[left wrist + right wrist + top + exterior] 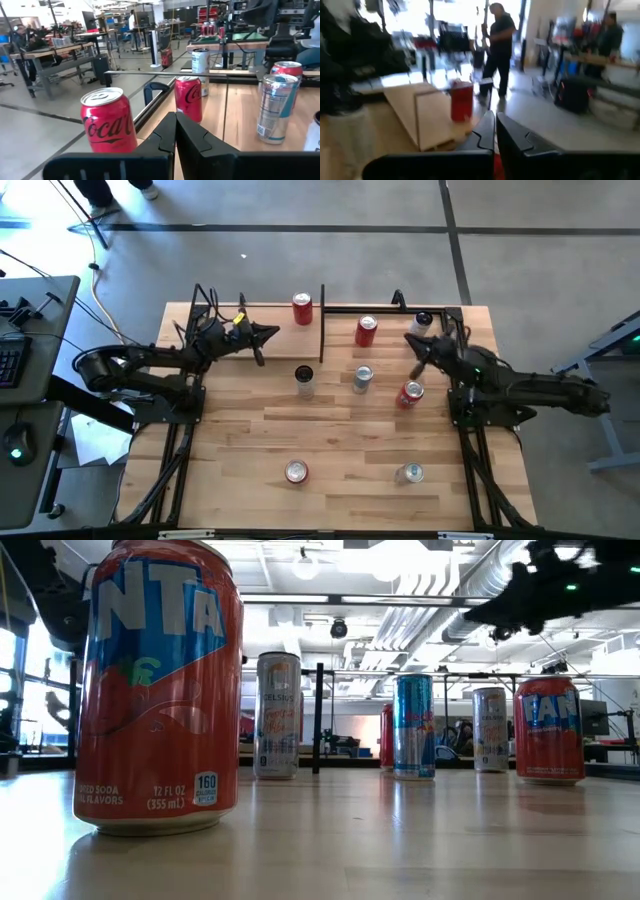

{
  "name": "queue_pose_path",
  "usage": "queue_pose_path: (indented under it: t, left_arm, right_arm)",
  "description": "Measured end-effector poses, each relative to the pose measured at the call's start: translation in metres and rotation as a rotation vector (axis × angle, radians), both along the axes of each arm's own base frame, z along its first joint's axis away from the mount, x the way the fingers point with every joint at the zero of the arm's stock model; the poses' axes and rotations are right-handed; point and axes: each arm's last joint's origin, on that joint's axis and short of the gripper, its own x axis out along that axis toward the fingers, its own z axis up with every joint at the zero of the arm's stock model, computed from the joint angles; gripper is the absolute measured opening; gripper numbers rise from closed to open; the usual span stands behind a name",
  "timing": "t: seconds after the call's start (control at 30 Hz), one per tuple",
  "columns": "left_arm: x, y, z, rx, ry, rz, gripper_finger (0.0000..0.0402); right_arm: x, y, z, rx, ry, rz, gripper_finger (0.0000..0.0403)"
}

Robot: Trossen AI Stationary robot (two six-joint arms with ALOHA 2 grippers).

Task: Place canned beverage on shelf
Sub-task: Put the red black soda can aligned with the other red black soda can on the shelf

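The shelf (280, 318) is a narrow pale board along the table's far edge, with black rod uprights. A red cola can (302, 308) stands on it, and a second red can (366, 331) stands further right. My left gripper (268, 333) is shut and empty, level, just left of the first can (107, 125). My right gripper (412, 342) is shut and empty, beside a white can with a dark top (422, 322). Its wrist view is blurred and shows a red can (461, 100) on a pale board ahead.
Loose cans stand on the slatted tabletop: a dark-topped one (305, 378), a silver one (362, 378), a red one (410, 393) under my right arm, and two near the front edge (296, 471) (410, 473). A person (497, 45) stands beyond the table.
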Motion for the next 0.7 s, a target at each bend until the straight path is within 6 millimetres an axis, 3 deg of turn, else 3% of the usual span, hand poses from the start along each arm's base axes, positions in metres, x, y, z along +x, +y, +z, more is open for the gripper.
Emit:
queue_pose_path:
  t: [0.17, 0.43, 0.6, 0.7]
  left_arm:
    - [-0.004, 0.005, 0.0, 0.029, 0.013, 0.007, 0.0]
    - [-0.006, 0.007, -0.001, 0.038, 0.027, -0.008, 0.0]
    - [-0.006, 0.006, -0.001, 0.038, 0.028, -0.057, 0.0]
    - [-0.006, 0.006, -0.001, 0.038, 0.028, -0.056, 0.0]
  right_arm:
    - [0.025, -0.031, 0.023, 0.147, 0.158, -0.021, 0.0043]
    - [0.068, -0.086, 0.065, 0.314, 0.459, 0.083, 0.0168]
    - [0.099, -0.121, 0.068, 0.423, 0.667, 0.136, 0.0261]
    - [0.117, -0.138, 0.061, 0.45, 0.808, 0.168, 0.0298]
